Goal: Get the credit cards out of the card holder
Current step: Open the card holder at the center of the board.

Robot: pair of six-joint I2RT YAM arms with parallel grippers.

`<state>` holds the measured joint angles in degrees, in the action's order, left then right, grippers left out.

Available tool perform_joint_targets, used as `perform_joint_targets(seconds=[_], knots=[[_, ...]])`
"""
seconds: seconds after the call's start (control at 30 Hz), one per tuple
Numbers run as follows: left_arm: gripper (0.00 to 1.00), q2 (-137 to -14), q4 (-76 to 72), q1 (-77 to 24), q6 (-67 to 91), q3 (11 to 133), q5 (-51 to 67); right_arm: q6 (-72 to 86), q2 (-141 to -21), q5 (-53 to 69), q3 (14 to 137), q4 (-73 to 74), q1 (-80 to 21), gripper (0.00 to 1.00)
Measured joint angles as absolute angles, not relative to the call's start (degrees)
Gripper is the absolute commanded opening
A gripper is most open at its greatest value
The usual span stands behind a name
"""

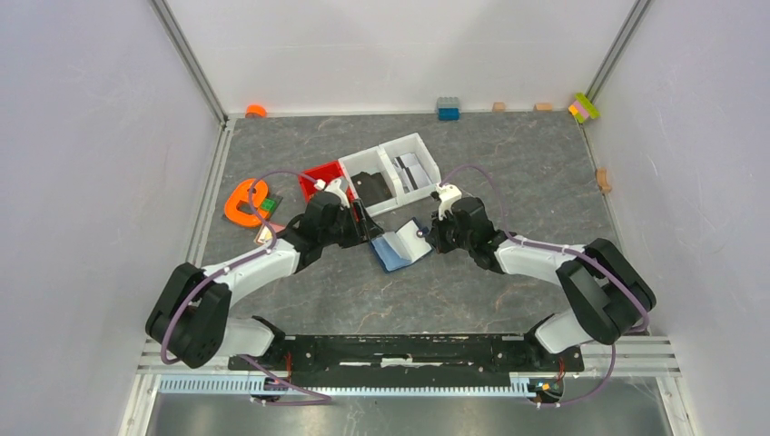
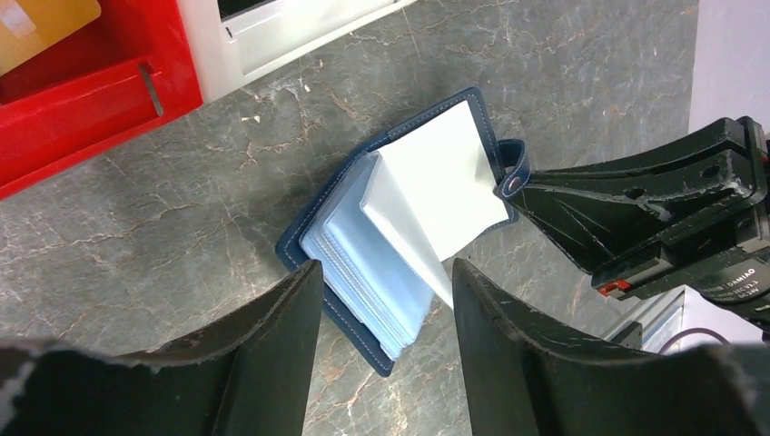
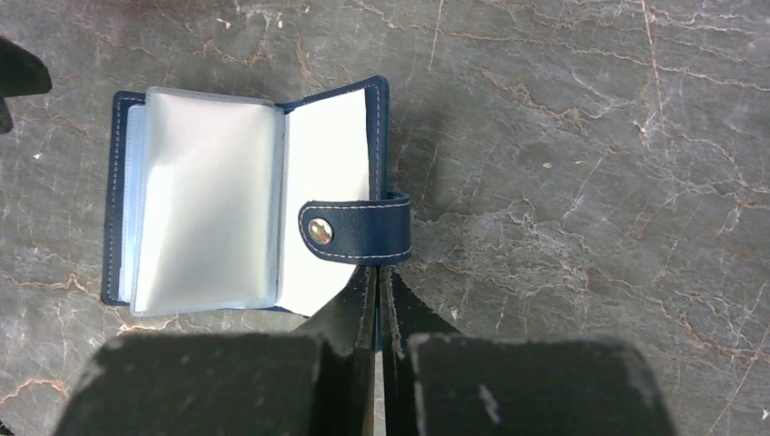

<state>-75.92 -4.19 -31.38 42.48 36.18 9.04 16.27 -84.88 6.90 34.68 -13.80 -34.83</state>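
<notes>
While right fingers (image 3: 352, 318) pinch the card holder (image 3: 209, 200), left fingers (image 2: 272, 345) hover spread.

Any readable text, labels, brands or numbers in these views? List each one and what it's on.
"DAMIAO": white print on the black motor housing behind the right gripper, near the frame edge.
Line of print just under it: too small to read.
Card holder, including snap and sleeves: no text.
Tan card in the red bin: blurred, nothing readable.
Top view: nothing legible.
</notes>
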Motion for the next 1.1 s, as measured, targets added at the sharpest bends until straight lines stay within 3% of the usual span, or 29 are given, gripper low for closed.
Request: perform_joint_targets(seconds=[0.67, 1.1], knots=[[0.54, -78.5, 4.14, -31.38, 42.5, 38.0, 6.52, 16.27, -87.02, 4.64, 35.9, -10.87, -34.68, 0.0], [0.56, -90.85, -2.0, -31.38, 43.2, 39.97, 17.23, 16.16, -88.12, 5.8, 36.53, -10.52, -34.52, 0.07]])
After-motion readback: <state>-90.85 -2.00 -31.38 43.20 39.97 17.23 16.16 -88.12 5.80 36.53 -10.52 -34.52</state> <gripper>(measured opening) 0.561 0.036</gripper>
